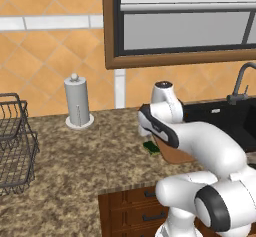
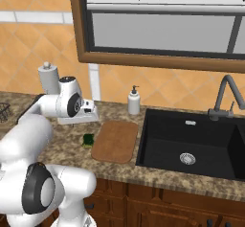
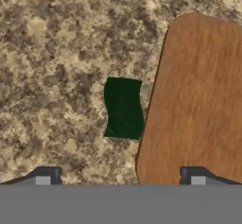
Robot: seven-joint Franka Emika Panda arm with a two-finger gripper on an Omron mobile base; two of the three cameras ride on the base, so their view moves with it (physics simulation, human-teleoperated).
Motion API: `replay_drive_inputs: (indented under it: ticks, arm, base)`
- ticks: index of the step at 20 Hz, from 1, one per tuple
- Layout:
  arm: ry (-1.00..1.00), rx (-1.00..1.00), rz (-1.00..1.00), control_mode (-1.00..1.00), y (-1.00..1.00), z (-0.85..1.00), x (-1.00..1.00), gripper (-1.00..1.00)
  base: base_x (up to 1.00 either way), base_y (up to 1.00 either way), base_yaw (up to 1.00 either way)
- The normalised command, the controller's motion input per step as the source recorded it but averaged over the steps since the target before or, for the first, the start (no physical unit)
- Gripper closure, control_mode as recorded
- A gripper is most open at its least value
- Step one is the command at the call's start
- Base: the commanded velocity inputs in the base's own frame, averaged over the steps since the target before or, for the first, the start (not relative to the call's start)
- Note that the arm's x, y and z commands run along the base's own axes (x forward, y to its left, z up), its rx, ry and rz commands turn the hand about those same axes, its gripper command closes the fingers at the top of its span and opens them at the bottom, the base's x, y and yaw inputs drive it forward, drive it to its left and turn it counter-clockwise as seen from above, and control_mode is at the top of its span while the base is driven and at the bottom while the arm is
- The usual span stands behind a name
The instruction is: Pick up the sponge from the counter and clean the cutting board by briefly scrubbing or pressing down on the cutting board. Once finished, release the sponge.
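Observation:
The dark green sponge [image 3: 124, 108] lies flat on the speckled counter [image 3: 56, 53], just left of the reddish-brown cutting board [image 3: 198, 100] and not touching it. My gripper [image 3: 120, 178] hovers above the sponge, open, its two fingertips [image 3: 45, 176] wide apart with nothing between them. In the right base view the hand [image 2: 87, 118] hangs over the sponge [image 2: 88, 139], which sits beside the board [image 2: 116, 141]. In the left base view the sponge [image 1: 151, 147] peeks out beside the arm, which hides most of the board [image 1: 175, 155].
A black sink [image 2: 191, 144] with a faucet [image 2: 225, 96] lies right of the board. A soap dispenser [image 2: 134, 101] stands behind the board. A paper towel holder [image 1: 77, 102] stands at the back wall, and a wire basket [image 1: 15, 141] at the far left.

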Motion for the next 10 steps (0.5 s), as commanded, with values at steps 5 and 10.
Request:
replay_drive_inputs:
  ticks: [5, 10]
  arm:
    - [0.05, 0.00, 0.00, -1.00, 0.00, -0.50, 0.36, -1.00]
    - [0.03, 0.00, 0.00, -1.00, 0.00, -0.48, 0.22, -1.00]
  base:
    - [0.00, 0.00, 0.00]
    - [0.00, 0.00, 0.00]
